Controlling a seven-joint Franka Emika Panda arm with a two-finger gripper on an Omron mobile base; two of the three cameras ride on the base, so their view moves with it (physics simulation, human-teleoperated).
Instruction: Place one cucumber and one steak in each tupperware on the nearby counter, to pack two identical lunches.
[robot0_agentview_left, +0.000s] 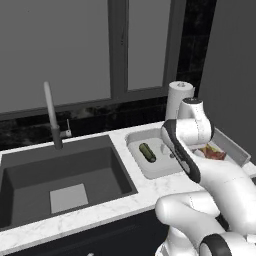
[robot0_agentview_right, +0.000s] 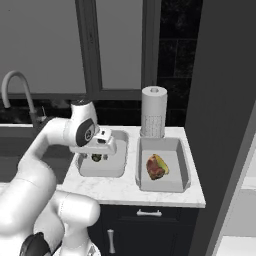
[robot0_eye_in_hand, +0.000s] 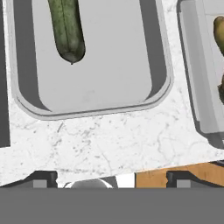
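A dark green cucumber (robot0_agentview_left: 147, 152) lies alone in the left tupperware (robot0_agentview_left: 134, 139), beside the sink. In the hand view this cucumber (robot0_eye_in_hand: 66, 28) lies at the top left of that tupperware (robot0_eye_in_hand: 155, 57). The right tupperware (robot0_agentview_right: 183, 165) holds a reddish-brown steak (robot0_agentview_right: 155, 169) with a yellowish-green cucumber (robot0_agentview_right: 162, 160) against it. My gripper (robot0_eye_in_hand: 113, 179) hangs open over the counter at the left tupperware's front rim, nothing between its fingertips (robot0_eye_in_hand: 41, 179). From the right base view the hand (robot0_agentview_right: 100, 145) covers part of the left tupperware (robot0_agentview_right: 114, 169). The other steak is out of view.
The dark sink basin (robot0_agentview_left: 65, 170) with its faucet (robot0_agentview_left: 50, 115) lies left of the tupperware. A paper towel roll (robot0_agentview_right: 153, 112) stands behind the right container. A dark wall closes the counter on the right. White marble counter (robot0_eye_in_hand: 122, 140) runs along the front.
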